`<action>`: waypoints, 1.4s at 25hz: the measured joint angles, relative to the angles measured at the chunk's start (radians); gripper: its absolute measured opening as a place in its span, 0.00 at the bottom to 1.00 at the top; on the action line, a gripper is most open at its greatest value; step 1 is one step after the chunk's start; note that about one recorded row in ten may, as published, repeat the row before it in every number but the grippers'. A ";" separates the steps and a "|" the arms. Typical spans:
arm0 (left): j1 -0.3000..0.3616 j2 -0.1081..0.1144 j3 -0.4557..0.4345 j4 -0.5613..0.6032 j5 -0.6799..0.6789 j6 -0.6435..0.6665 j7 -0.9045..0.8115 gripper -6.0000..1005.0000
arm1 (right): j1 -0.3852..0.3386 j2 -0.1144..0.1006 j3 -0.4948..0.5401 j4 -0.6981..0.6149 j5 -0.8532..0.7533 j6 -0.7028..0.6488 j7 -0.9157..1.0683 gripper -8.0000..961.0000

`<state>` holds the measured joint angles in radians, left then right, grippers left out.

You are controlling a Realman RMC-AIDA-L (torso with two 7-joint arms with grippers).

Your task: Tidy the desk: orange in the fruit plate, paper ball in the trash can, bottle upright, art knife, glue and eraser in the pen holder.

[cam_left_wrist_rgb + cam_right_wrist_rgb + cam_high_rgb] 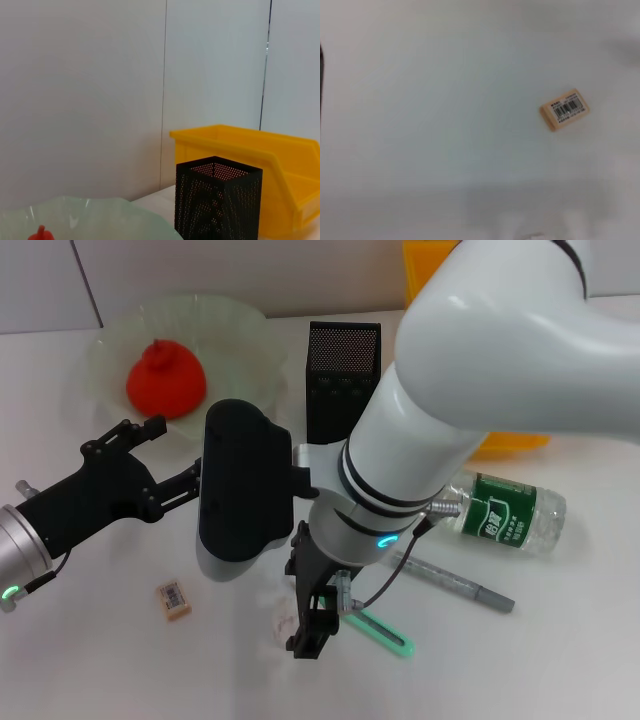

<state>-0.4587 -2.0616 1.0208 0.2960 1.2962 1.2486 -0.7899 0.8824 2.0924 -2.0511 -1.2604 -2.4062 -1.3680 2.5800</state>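
Currently my right gripper (318,625) hangs low over the tabletop (90,660) beside the art knife (385,633); it is open. My left gripper (165,455), fingers apart and empty, waits near the fruit plate (240,325). I judge the knife light, stiff and slippery: grip mid-body, across its narrow width. The eraser (173,601) lies apart.

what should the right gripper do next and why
Probably lower the right gripper a little further onto the paper ball, which seems to lie on the desk right beside its fingertips. The orange already sits in the fruit plate, and the left gripper hovers idle nearby.
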 joint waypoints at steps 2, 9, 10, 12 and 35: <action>0.000 0.000 0.000 0.000 0.000 0.000 0.000 0.80 | 0.001 0.000 0.000 0.013 0.019 0.012 0.000 0.80; -0.001 -0.001 0.001 0.000 0.000 0.000 0.000 0.80 | 0.003 0.000 -0.016 0.033 0.027 0.026 -0.001 0.78; -0.001 -0.001 0.001 0.000 0.000 0.000 0.000 0.80 | 0.003 0.000 -0.016 0.035 0.027 0.026 -0.001 0.78; -0.001 -0.001 0.001 0.000 0.000 0.000 0.000 0.80 | 0.005 0.000 -0.017 0.039 0.028 0.026 -0.001 0.77; 0.004 -0.002 0.001 -0.002 0.000 0.008 0.000 0.79 | 0.023 -0.002 0.052 0.019 0.060 -0.036 0.007 0.44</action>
<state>-0.4547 -2.0632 1.0216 0.2945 1.2962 1.2565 -0.7899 0.9054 2.0906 -1.9994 -1.2419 -2.3461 -1.4039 2.5872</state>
